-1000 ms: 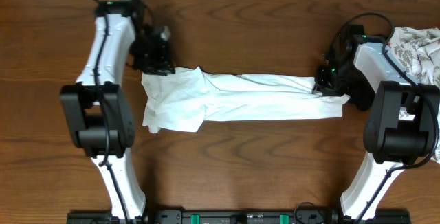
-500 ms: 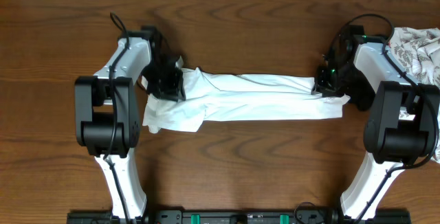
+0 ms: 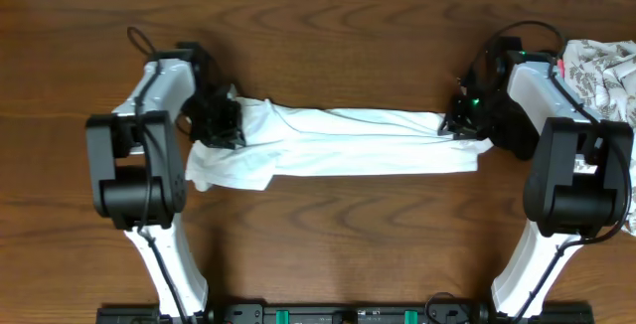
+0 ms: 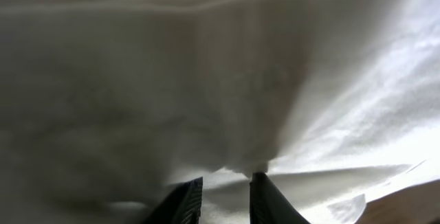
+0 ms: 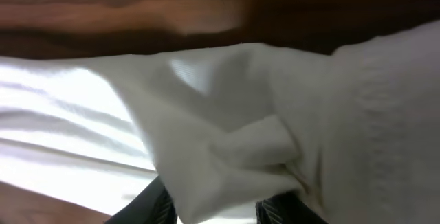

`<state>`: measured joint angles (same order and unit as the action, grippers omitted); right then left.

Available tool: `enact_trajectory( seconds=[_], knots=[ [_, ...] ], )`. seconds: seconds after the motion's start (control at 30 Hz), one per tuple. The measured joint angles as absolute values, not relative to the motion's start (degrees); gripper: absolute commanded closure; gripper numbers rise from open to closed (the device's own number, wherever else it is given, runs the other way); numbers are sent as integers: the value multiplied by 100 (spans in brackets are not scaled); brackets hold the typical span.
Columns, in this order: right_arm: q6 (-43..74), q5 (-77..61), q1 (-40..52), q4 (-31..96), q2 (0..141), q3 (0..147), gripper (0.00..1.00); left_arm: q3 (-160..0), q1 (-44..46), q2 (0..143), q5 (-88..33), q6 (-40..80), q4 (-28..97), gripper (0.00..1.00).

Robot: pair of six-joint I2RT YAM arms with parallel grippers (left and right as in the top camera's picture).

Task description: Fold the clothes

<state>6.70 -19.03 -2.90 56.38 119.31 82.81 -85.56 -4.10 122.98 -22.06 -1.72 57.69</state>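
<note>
Wood-grain table (image 3: 328, 36) — white T-shirt (image 3: 348, 150), perhaps floral cloth (image 3: 604, 71) at right

The overhead camera looks straight down on my desk (image 3: 318, 26) from well above. Each wrist camera rides just behind its claw, facing forward past it: my left claw (image 4: 225, 186) and right claw (image 5: 214, 203) poke in at the bottom edge, very near the T-shirt (image 3: 338, 147). The overhead view shares the shirt's left end with my left wrist view, its right end with my right.
</note>
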Motion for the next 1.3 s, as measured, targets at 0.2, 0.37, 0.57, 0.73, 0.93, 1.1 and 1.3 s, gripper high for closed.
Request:
enact_trajectory(
  seconds=[0.2,0.37,0.57,0.73,0.93,1.1,1.3],
  knots=[
    [670,-2021,-43,5605,11931,8281,65,-8554,-814,12283,-2206,-128,5655,74],
    [672,-2095,32,5603,11931,8281,64,-8552,-989,12272,-2211,8,5555,74],
    [679,-2193,-16,5610,11931,8281,55,-8552,-1100,12267,-2231,40,5522,74],
    [670,-2226,-473,5741,11928,8326,51,-8552,-1107,12265,-2206,80,5513,74],
    [561,-1997,-1181,6108,11928,8329,50,-8552,-1205,12241,-2056,150,5483,74],
    [499,-1990,-1214,6215,11928,8329,41,-8552,-1212,12237,-2016,152,5478,74],
    [259,-2438,-1210,6324,11928,8329,21,-8552,-1212,12237,-2016,150,5478,74]
  ],
)
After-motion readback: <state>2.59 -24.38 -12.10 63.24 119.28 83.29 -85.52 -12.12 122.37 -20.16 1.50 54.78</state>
